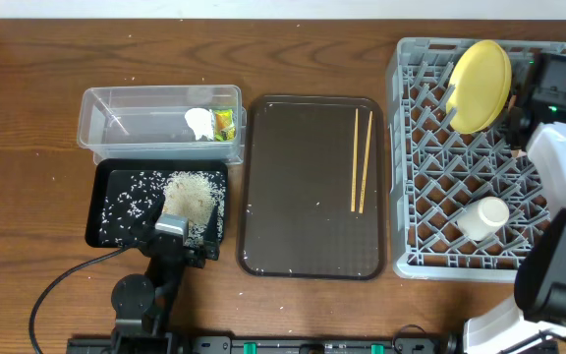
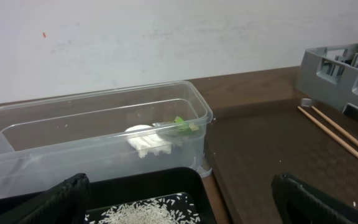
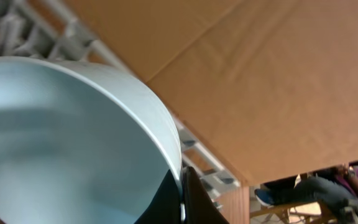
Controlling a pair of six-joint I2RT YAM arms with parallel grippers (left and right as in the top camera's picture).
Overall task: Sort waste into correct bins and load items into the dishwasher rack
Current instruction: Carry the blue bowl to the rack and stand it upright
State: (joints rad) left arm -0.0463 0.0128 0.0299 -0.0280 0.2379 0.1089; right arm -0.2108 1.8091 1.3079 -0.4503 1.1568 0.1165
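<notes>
My left gripper (image 1: 177, 232) (image 2: 179, 208) is open and empty, well above the black tray (image 1: 106, 202) (image 2: 142, 180), which holds rice grains (image 1: 190, 194) (image 2: 145, 213). The clear tub (image 1: 116, 123) (image 2: 55, 134) holds the white tissue (image 1: 198, 123) (image 2: 148, 142) and the green-and-yellow wrapper (image 1: 225, 124) (image 2: 184, 124). My right gripper (image 1: 538, 93) (image 3: 180, 193) is shut on the rim of the light blue bowl (image 3: 61, 143) over the grey rack (image 1: 430, 187). The yellow plate (image 1: 480, 84) stands upright in the rack. The white cup (image 1: 483, 216) lies in it. The pink bowl is out of view.
Two chopsticks (image 1: 362, 162) (image 2: 340, 140) lie on the dark brown serving tray (image 1: 303, 197) between the bins and the rack. A black cable (image 1: 57, 285) runs from the left wrist camera across the table's front left.
</notes>
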